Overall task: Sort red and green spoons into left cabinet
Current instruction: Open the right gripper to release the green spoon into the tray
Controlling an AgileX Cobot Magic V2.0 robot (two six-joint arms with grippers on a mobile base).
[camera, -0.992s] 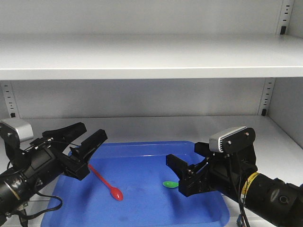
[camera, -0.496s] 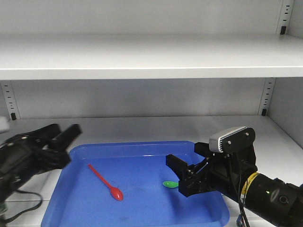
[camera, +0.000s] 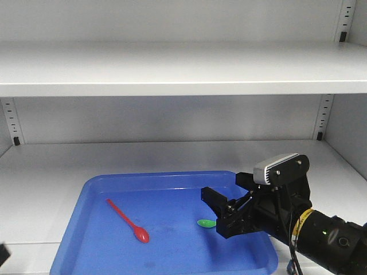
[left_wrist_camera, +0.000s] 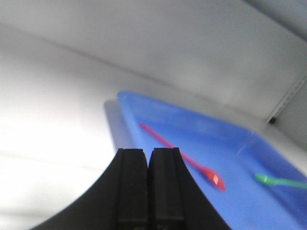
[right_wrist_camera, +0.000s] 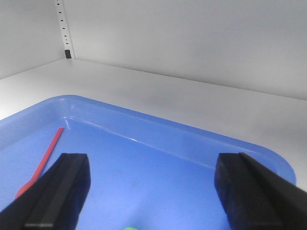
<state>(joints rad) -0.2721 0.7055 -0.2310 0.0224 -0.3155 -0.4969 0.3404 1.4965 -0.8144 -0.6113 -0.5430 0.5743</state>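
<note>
Front view: my right tool [camera: 221,213] spread wide, green spoon [camera: 206,223] just beside it in blue tray [camera: 172,179]; red spoon [camera: 127,220] farther left, lying diagonal.
L wrist: left tool [left_wrist_camera: 148,160] closed, empty; red spoon [left_wrist_camera: 180,156] ahead.
R wrist: tray below.

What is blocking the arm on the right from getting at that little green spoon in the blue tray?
Nothing visible. The right gripper hangs open just beside the green spoon, which lies loose on the blue tray floor. The red spoon lies well off to the other side, out of the path.
</note>
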